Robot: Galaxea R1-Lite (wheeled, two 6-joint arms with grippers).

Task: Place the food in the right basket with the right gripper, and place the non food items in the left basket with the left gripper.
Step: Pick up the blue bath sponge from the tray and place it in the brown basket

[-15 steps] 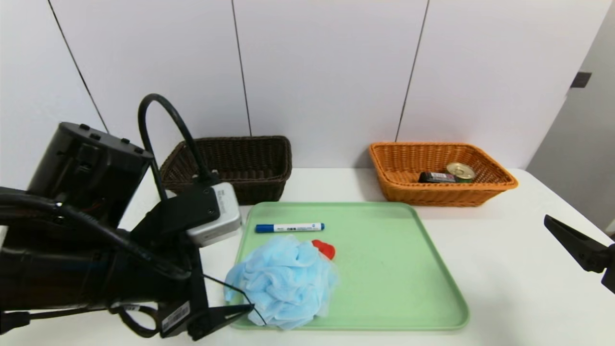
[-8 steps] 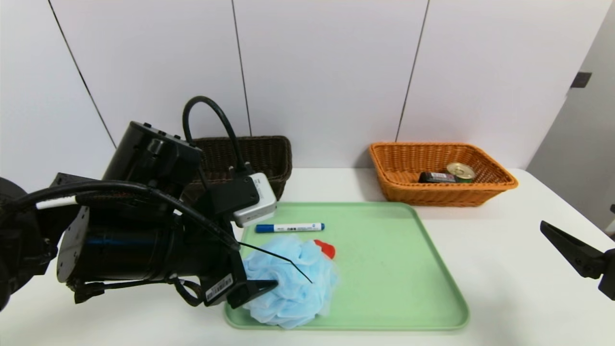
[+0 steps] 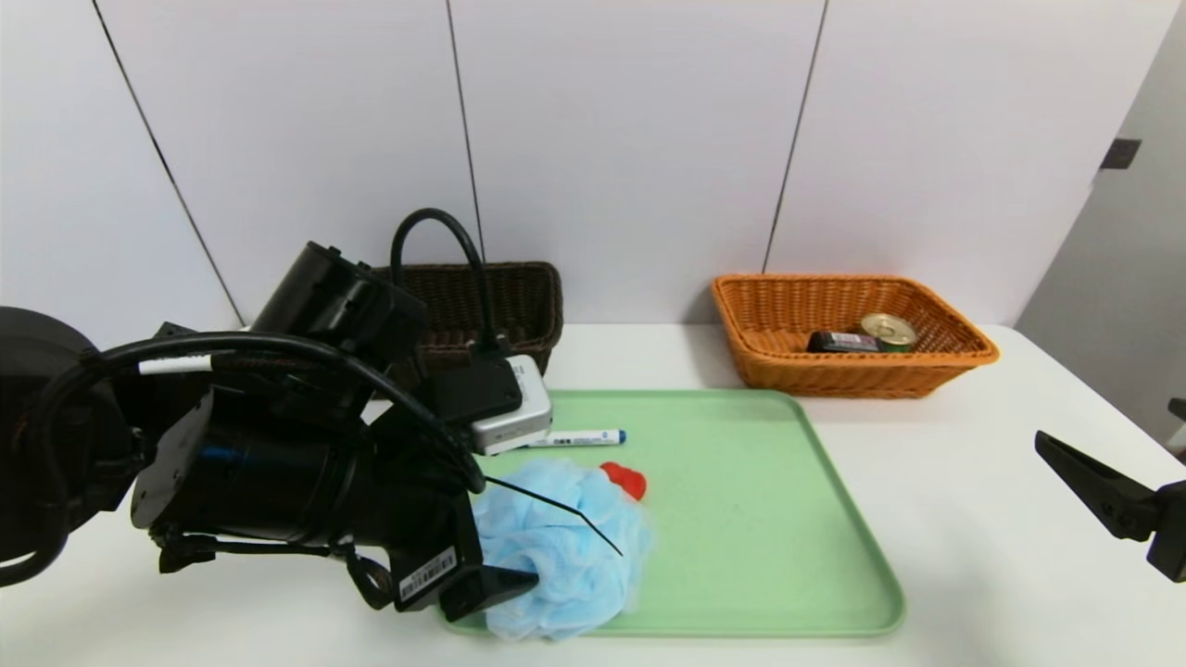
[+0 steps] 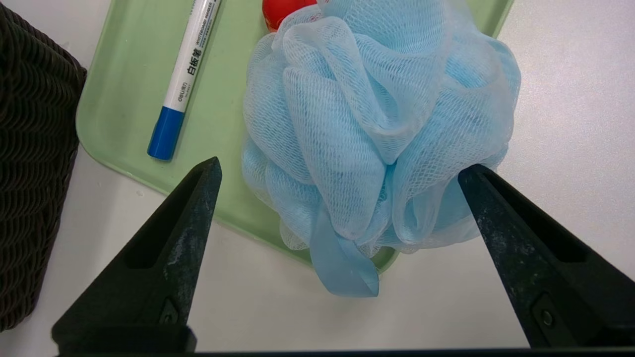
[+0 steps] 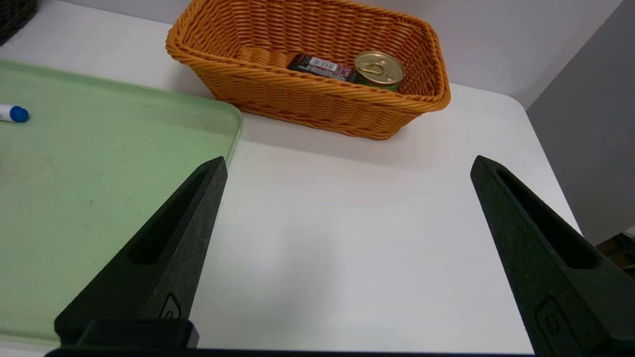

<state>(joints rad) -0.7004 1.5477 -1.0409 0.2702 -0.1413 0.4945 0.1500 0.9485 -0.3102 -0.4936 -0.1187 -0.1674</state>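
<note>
Progress shows in the left gripper (image 4: pixel 342 168), which has advanced rightward until its spread fingers straddle the blue pouf (image 4: pixel 377 124) at the tray's (image 3: pixel 788 519) near-left corner, so grasping seems imminent.

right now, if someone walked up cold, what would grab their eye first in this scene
The fluffy blue bath pouf on the near left corner of the green tray, with the open left gripper poised around it, one finger on each side. Next, the orange basket at the back right, already holding a tin and a small black box. A marker and a red duck remain on the tray.
</note>
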